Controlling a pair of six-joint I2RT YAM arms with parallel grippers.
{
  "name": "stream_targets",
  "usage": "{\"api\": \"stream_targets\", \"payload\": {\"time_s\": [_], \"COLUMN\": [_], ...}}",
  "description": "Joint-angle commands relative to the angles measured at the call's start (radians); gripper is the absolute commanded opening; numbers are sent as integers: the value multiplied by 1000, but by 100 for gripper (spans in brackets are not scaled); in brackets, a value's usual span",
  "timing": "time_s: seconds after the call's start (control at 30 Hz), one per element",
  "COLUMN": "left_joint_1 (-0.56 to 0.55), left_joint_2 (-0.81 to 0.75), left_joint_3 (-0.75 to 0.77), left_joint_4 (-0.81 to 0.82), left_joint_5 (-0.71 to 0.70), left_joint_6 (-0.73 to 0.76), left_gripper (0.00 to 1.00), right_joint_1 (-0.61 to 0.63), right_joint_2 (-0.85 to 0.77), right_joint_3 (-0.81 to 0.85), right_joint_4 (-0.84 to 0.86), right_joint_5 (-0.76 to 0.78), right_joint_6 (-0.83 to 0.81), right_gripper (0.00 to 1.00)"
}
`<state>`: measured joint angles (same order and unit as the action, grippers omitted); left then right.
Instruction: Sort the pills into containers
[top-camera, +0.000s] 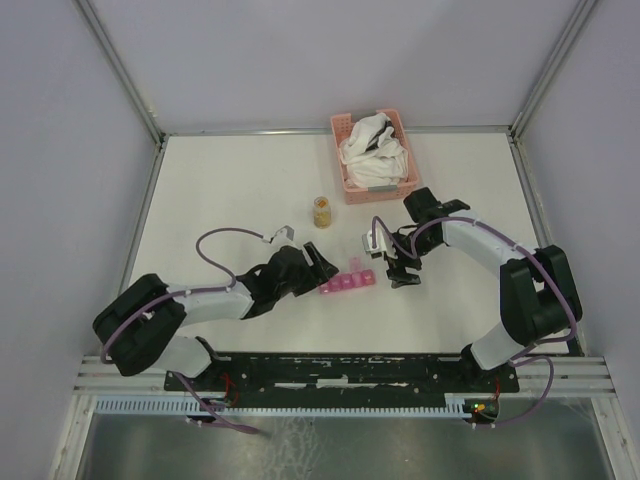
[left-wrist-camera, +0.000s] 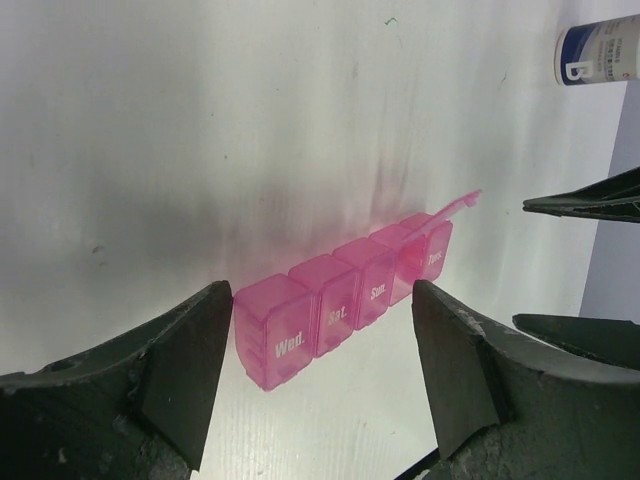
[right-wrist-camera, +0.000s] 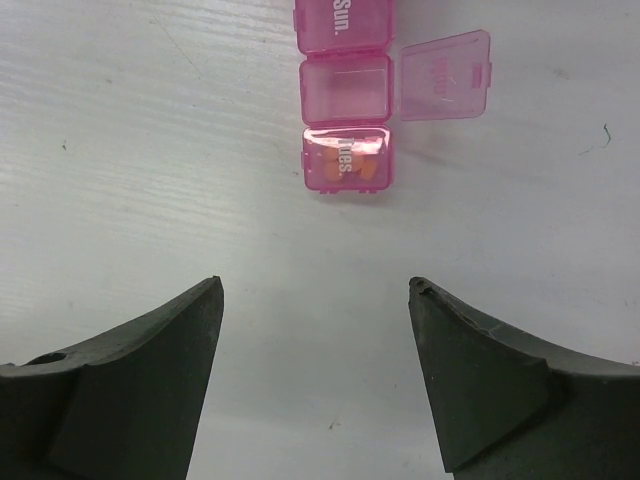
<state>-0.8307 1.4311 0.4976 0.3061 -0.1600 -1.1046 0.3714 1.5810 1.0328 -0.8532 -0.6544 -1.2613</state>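
Note:
The magenta-pink strip box (top-camera: 347, 283) lies on the table between my two grippers. In the left wrist view the box (left-wrist-camera: 340, 310) shows lids marked Wed., Sat., Sun. and Tues.; one lid (left-wrist-camera: 455, 205) stands open. My left gripper (left-wrist-camera: 322, 300) is open, its fingers either side of the Wed. end without touching it. My right gripper (right-wrist-camera: 315, 290) is open and empty, just short of the Tues. end. The shut Tues. compartment (right-wrist-camera: 347, 160) holds orange pills; the open compartment (right-wrist-camera: 345, 90) beside it looks empty. The clear jar of amber pills (top-camera: 322, 210) stands behind the box.
A pink lattice basket (top-camera: 392, 183) with white cloth stands at the back. A white-capped bottle (top-camera: 372, 241) lies near the right gripper (top-camera: 397, 272) and shows in the left wrist view (left-wrist-camera: 595, 50). The left gripper (top-camera: 325, 268) sits by the box's left end.

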Motion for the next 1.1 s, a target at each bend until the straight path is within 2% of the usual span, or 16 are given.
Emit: {"api": "stream_targets", "payload": {"time_s": [0.0, 0.2, 0.4, 0.6, 0.83, 0.9, 1.07], "left_joint_1": [-8, -8, -7, 36, 236, 255, 292], "left_joint_2": [-85, -209, -302, -300, -265, -271, -288], "left_joint_3": [24, 43, 44, 55, 5, -9, -54], "left_joint_4": [-95, -181, -87, 35, 267, 295, 347], "left_joint_5": [-80, -148, -89, -66, 202, 213, 203], "left_joint_6": [66, 159, 471, 672, 630, 633, 600], "left_gripper": [80, 79, 80, 96, 97, 100, 99], "right_joint_1": [0, -13, -34, -58, -66, -55, 4], "right_joint_2": [-29, -40, -47, -71, -73, -45, 64], "right_joint_3": [48, 71, 116, 146, 206, 287, 488], "right_joint_4": [-34, -75, -107, -94, 34, 39, 27], "right_joint_5": [-34, -74, -121, -150, -176, -142, 0], "right_joint_6": [5, 15, 69, 159, 394, 483, 598], "right_gripper": [84, 84, 84, 84, 83, 83, 82]}}
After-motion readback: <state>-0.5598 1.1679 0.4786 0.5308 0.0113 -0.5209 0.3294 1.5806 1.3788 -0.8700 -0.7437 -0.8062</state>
